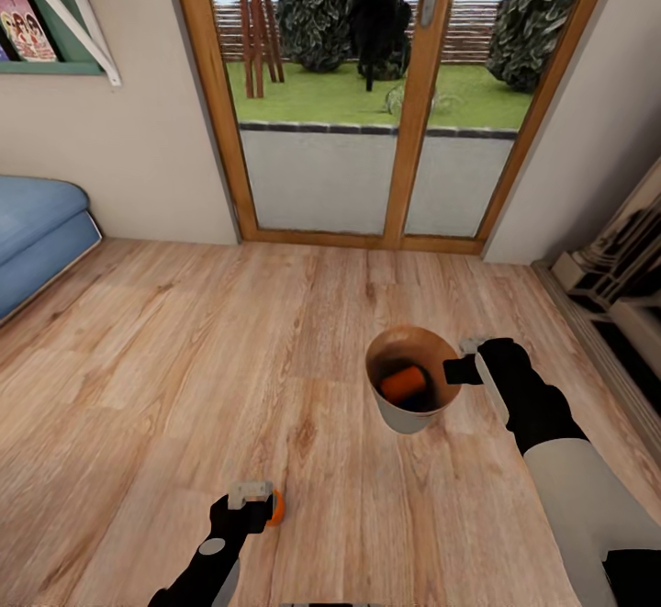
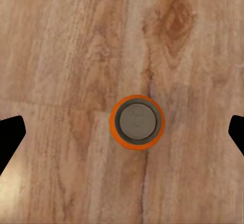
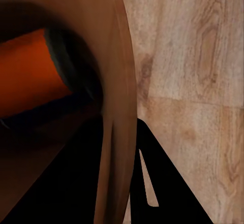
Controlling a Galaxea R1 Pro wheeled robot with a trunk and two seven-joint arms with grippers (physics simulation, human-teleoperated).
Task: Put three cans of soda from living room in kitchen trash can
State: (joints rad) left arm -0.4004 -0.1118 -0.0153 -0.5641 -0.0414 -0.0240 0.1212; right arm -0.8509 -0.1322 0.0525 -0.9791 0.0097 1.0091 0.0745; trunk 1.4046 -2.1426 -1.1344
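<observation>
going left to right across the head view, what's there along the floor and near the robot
blue sofa → left gripper → orange soda can on the floor → trash can with an orange can inside → right gripper at its rim → fireplace

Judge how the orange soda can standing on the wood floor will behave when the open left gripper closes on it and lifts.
The upright orange soda can with the grey top looks rigid and small, so probably light. Its smooth round wall could slip or twist unless the left gripper stays centred. If knocked over, it would likely roll on the plank floor.
</observation>
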